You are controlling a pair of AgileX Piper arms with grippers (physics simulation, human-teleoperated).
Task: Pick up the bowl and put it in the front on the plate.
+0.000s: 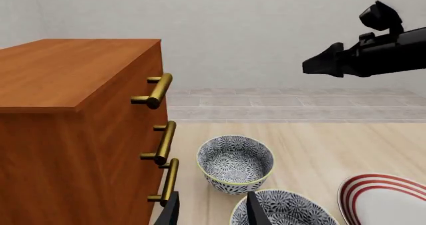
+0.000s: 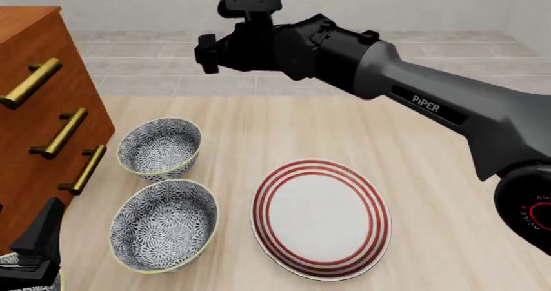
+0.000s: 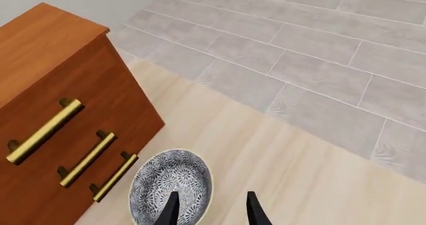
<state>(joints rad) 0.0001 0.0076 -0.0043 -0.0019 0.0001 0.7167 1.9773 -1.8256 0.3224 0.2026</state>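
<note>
the right pincer point(image 3: 209, 210) hangs spread high above the bowl point(image 2: 159, 148), lined up to drop on its rim; the plate point(image 2: 320, 217) waits bare.

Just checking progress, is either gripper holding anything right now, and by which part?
Nothing is held: right gripper and left gripper are both open and empty.

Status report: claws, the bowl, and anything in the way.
Both claws open, empty. Right claw above the bowl; left claw low by the drawer cabinet. Plate bare. Wider bowl beside it.
</note>
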